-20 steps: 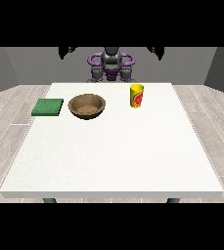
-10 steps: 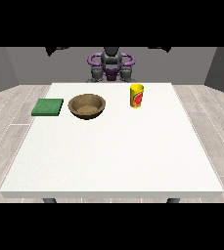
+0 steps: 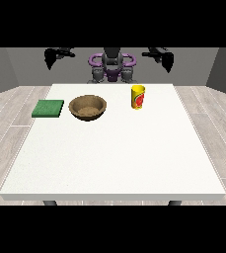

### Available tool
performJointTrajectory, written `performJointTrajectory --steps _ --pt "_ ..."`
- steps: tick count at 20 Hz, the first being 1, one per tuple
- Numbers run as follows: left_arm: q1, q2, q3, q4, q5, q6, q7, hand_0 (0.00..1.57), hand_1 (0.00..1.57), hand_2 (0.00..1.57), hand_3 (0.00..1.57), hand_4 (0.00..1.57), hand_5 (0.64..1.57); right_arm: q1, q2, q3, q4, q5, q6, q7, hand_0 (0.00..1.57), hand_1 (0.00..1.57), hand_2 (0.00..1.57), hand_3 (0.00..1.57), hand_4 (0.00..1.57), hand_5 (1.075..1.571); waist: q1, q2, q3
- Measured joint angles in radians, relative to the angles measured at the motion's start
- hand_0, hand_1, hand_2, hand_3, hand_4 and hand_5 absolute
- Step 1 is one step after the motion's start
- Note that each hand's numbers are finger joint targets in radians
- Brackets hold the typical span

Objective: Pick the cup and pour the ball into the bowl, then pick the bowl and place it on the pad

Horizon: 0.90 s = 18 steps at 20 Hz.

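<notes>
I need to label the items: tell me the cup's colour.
The cup is yellow with a red patch on its side; the front view shows it.

Looks like a bare test room or lab to me, not a home. There's just one big white table (image 3: 114,148) on a pale wood-plank floor (image 3: 11,106) with plain grey walls (image 3: 16,66) behind, though the background's hard to make out.

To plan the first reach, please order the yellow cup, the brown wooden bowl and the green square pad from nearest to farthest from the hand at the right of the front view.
From the hand at the view's right:
1. Yellow cup, right of table centre.
2. Brown wooden bowl, left of centre.
3. Green square pad, far left.
</notes>
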Motion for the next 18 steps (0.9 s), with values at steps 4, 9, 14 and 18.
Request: performJointTrajectory --steps 4,9,14,18 --pt "-0.01 -0.025 -0.009 0.113 -0.043 0.004 -0.139 0.0 0.0 0.0 0.0 0.0 1.518 -0.035 0.006 0.001 0.027 0.019 -0.014 -0.02 0.0 0.0 0.0 0.0 0.0 1.571 -0.002 0.038 0.0001" --pt "-0.026 -0.089 -0.033 0.256 -0.108 0.057 -0.315 0.0 0.0 0.0 0.0 0.0 1.523 -0.073 -0.021 -0.024 0.061 0.006 0.017 -0.064 0.0 0.0 0.0 0.0 0.0 1.57 -0.03 0.1 0.0" --pt "-0.104 -0.1 -0.013 0.447 -0.136 0.101 -0.449 0.0 0.0 0.0 0.0 0.0 1.518 -0.082 -0.03 -0.031 0.099 0.003 0.05 -0.114 0.0 0.0 0.0 0.0 0.0 1.57 -0.057 0.133 -0.0002" --pt "-0.168 -0.09 0.011 0.582 -0.139 0.116 -0.542 0.0 0.0 0.0 0.0 0.0 1.517 -0.095 -0.031 -0.034 0.129 0.005 0.06 -0.136 0.0 0.0 0.0 0.0 0.0 1.571 -0.063 0.158 -0.0002"
